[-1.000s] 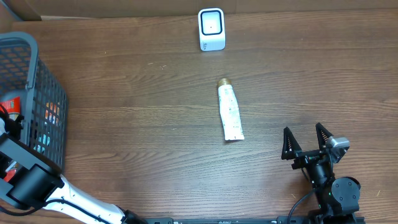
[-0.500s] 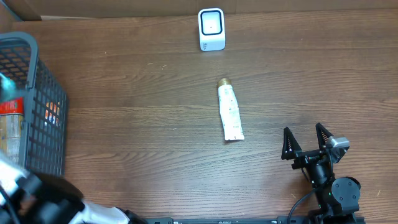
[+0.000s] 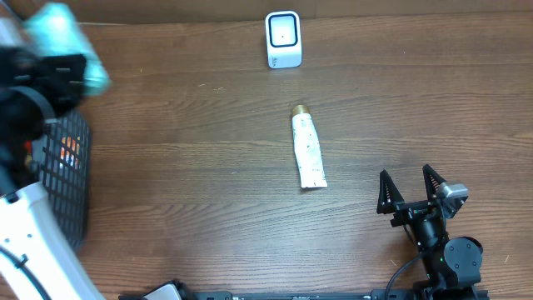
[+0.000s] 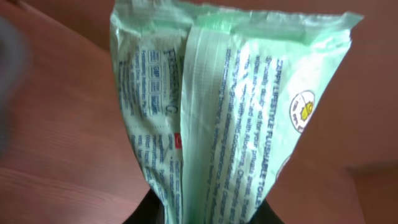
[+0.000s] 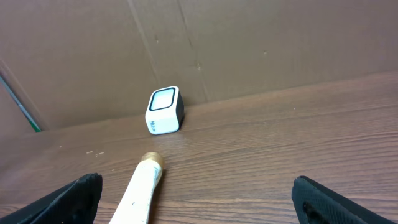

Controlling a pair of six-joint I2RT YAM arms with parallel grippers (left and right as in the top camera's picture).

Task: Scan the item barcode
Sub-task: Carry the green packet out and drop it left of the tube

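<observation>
At the upper left of the overhead frame, the left gripper [image 4: 205,218] held a pale green packet [image 3: 65,35] raised above the wooden table [image 3: 191,167], the pack blurred in that view. Seen from the left wrist, the packet stood upright and filled most of the frame, its crinkled plastic covered in blue print. Its lower end was pinched between the two dark fingers at the bottom edge, the jaws drawn narrow on it.

Below the arm, at the left edge of the overhead frame, stood a dark mesh basket [image 3: 71,167]. The white scanner [image 3: 283,38] sat at the top centre against the cardboard backing, well apart from the packet. A white tube [image 3: 307,148] with a gold cap lay flat near the middle of the table, cap toward the scanner.

At lower right, the right gripper [image 3: 406,185] rested low with its jaws spread wide and nothing between them.
</observation>
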